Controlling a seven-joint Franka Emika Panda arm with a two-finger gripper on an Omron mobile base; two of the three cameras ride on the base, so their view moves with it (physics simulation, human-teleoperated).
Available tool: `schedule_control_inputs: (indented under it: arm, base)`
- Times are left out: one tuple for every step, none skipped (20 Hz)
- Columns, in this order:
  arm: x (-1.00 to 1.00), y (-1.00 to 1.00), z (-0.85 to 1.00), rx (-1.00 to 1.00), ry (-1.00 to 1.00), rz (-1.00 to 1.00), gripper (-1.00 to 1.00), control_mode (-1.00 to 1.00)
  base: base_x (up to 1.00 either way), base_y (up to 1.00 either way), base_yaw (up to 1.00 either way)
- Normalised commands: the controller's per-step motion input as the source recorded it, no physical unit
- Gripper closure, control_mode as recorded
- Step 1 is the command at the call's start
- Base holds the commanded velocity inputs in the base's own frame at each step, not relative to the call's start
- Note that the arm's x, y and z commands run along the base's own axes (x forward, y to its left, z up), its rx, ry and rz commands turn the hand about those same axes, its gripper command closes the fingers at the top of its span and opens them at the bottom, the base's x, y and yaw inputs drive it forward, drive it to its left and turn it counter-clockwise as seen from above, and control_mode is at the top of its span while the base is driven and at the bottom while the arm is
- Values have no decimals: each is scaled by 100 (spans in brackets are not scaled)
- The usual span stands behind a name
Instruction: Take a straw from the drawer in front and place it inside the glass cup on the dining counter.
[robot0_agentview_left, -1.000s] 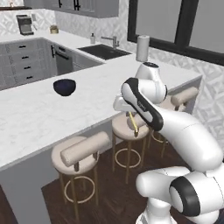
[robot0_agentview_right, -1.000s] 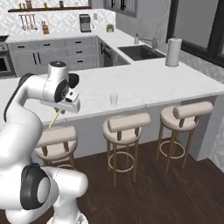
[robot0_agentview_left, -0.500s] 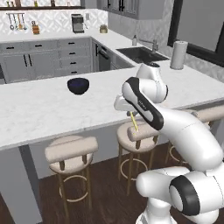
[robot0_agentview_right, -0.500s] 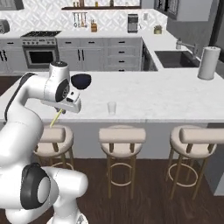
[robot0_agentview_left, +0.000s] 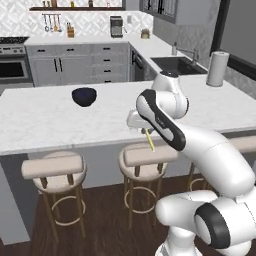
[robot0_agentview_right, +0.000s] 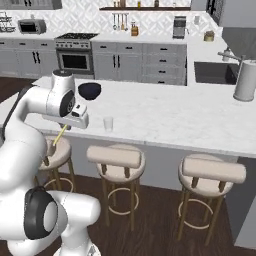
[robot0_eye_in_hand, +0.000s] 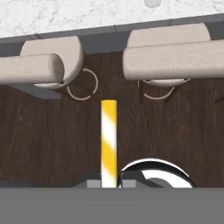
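Observation:
My gripper (robot0_agentview_left: 145, 131) (robot0_agentview_right: 66, 127) is shut on the straw (robot0_agentview_left: 150, 141) (robot0_agentview_right: 60, 135), a thin yellow stick that slants down from the fingers. It hangs just off the near edge of the dining counter (robot0_agentview_left: 45, 127) (robot0_agentview_right: 175, 122), above the stools. In the hand view the straw (robot0_eye_in_hand: 109, 140) runs up from between the fingertips of the gripper (robot0_eye_in_hand: 109, 183), over the dark wood floor. The clear glass cup (robot0_agentview_right: 108, 123) stands upright near the counter's front edge, a short way right of the gripper. The drawer is out of view.
A dark blue bowl (robot0_agentview_left: 84, 96) (robot0_agentview_right: 89, 90) sits on the counter beyond the gripper. Padded stools (robot0_agentview_left: 52, 167) (robot0_agentview_right: 116, 156) (robot0_eye_in_hand: 173, 61) line the counter's near side. A paper towel roll (robot0_agentview_left: 217, 68) (robot0_agentview_right: 245, 80) stands at the far right by the sink (robot0_agentview_left: 175, 64).
The whole scene has slid sideways in both base views, so the cameras have moved along the counter. The arm keeps its pose and the straw stays in the shut gripper.

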Motion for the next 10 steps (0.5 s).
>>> schedule_control_inputs:
  arm:
    - [0,0,0,0,0,0,100,100]
    - [0,0,0,0,0,0,100,100]
    - [0,0,0,0,0,0,100,100]
    - [0,0,0,0,0,0,100,100]
    - [0,0,0,0,0,0,100,100]
    - [0,0,0,0,0,0,100,100]
    - [0,0,0,0,0,0,100,100]
    - [0,0,0,0,0,0,100,100]
    - [0,0,0,0,0,0,100,100]
    - [0,0,0,0,0,0,100,100]
  base:
    - [44,-51,1]
    - [54,-34,0]
    - [62,-19,0]
    - [68,-4,-7]
    - [69,0,-12]
    - [69,0,-15]
    - [69,0,-18]
    - [72,0,-22]
    - [75,0,-25]
    - [79,0,-27]
